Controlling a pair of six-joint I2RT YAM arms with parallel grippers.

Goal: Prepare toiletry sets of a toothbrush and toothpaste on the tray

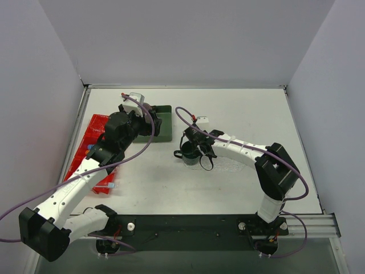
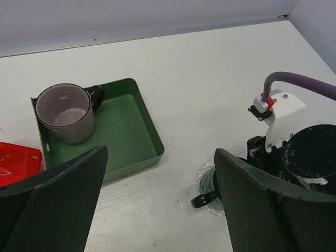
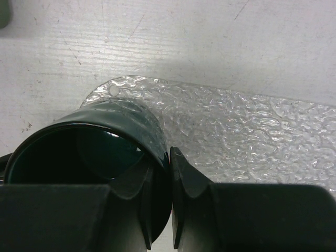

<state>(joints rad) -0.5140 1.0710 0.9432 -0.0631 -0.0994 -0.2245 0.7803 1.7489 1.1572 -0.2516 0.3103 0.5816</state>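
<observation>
Right wrist view: the right gripper (image 3: 169, 157) pinches the wall of a dark mug (image 3: 79, 152) at the tray's (image 3: 252, 131) left end, mid-table. The left gripper (image 2: 157, 157) hangs spread over the green box (image 2: 131, 131). The mug looks nearly settled. Next, I'd guess, comes letting go and fetching from the red bin (image 1: 91, 128).

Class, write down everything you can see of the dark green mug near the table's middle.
The dark green mug is glossy, ceramic-looking, round, with a loop handle on its side. It stands mouth up, its inside dark with nothing visible in it. It seems to rest on the rounded end of the clear, bumpy tray. The right gripper's fingers pinch its wall, one inside, one outside.
</observation>
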